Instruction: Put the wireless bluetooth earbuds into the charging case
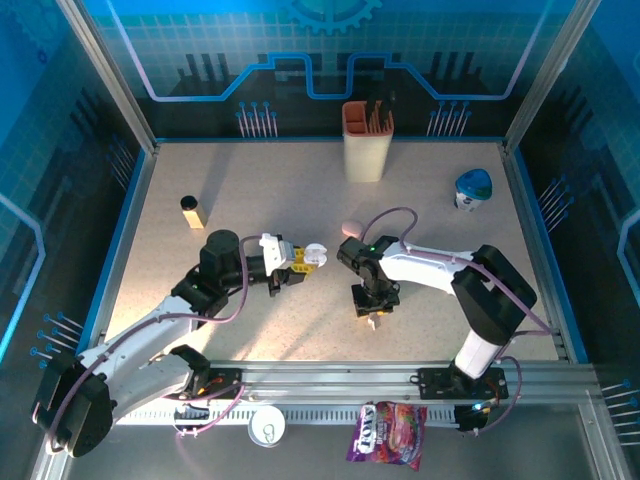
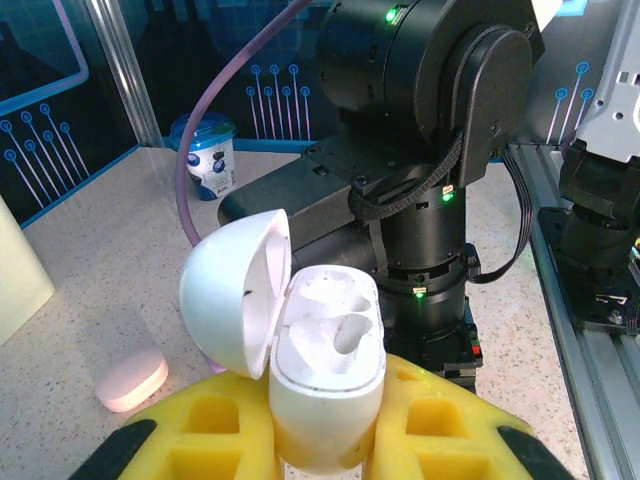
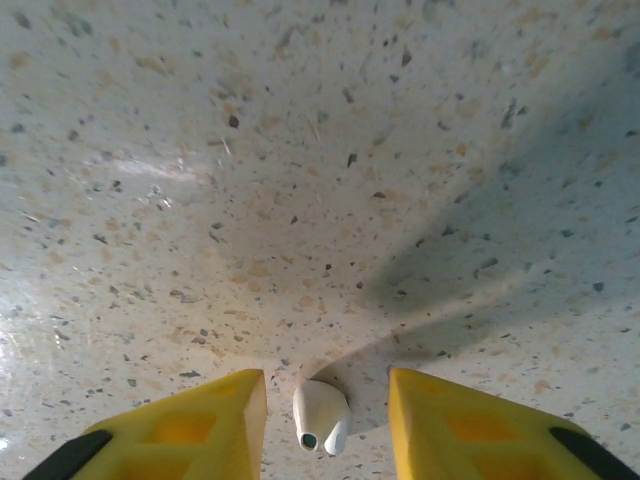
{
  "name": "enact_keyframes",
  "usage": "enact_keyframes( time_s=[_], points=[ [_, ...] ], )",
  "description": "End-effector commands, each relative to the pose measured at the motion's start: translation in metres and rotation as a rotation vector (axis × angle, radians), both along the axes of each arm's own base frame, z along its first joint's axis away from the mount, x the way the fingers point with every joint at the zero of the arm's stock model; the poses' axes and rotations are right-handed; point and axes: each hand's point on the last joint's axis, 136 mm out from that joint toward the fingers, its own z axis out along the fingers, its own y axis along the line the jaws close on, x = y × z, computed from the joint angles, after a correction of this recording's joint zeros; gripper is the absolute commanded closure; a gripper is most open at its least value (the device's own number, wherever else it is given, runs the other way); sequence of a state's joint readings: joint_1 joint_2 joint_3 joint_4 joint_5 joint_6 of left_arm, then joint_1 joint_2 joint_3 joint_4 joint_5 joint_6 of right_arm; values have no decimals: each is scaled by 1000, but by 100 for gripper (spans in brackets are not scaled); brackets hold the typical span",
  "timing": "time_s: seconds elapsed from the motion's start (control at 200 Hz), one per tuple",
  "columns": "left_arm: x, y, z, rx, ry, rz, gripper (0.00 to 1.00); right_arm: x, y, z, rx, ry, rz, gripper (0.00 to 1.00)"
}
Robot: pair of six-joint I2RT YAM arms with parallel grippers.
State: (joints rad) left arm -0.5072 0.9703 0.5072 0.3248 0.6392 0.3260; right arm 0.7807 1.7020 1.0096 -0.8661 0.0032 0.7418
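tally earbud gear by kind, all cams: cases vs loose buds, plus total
Charging cases: 2 (white case, open, in the left gripper; pink case, closed, on the table)
Loose earbuds: 1 (white earbud, on the table between the right gripper fingers)
Total: 3

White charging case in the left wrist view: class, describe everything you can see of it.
The white charging case is glossy, pebble-shaped plastic. Its domed lid is hinged open to the left, showing moulded earbud wells that look empty. It stands roughly upright, above the table, clamped low on both sides by the left gripper.
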Motion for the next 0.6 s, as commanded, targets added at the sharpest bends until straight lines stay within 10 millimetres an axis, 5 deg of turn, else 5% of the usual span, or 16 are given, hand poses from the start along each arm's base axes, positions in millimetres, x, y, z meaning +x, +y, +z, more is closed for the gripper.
enact_keyframes(
  time_s=[0.0, 0.595],
  points=[
    [-4, 0, 0, 9, -36, -9, 100, -11, 6, 0, 3, 57, 2, 67],
    [-6, -1, -1, 15, -38, -17, 100, -19, 4, -5, -4, 102, 20, 74]
  ],
)
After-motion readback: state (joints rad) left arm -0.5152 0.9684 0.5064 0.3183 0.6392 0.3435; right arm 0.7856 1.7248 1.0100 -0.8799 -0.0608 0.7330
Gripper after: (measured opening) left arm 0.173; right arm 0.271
